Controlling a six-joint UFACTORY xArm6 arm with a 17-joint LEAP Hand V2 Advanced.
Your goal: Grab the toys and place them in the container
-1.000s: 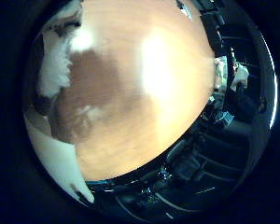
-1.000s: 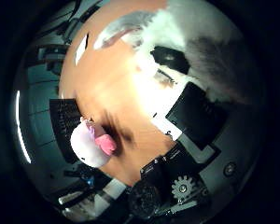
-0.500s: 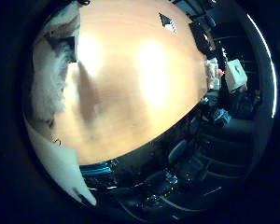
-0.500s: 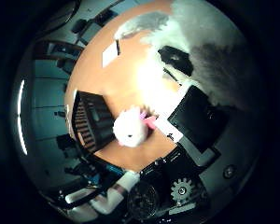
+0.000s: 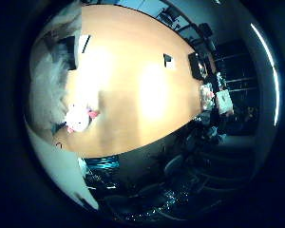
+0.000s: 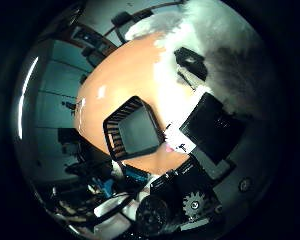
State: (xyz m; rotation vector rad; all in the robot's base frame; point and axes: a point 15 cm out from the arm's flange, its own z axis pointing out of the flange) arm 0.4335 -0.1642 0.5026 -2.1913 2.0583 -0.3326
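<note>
A fluffy white and grey plush toy (image 6: 225, 55) fills one side of the thumb side view, close against the palm. My hand (image 6: 215, 132) has its black and white fingers curled by it and holds it well above the orange table (image 5: 147, 95). On the table below stands a black slatted container (image 6: 135, 132), with nothing showing inside. Beside it lies a small white and pink toy (image 5: 78, 118), half hidden behind a finger in the thumb side view.
A small dark object (image 5: 168, 59) and a larger black one (image 5: 198, 66) sit near the table's far edge. A white card (image 5: 83, 43) lies on the table close to the plush. Chairs and shelves stand around the table in a dim room.
The hand has risen from the table with the plush toy still in it. The container has come fully into view, and the white and pink toy now sits farther below.
</note>
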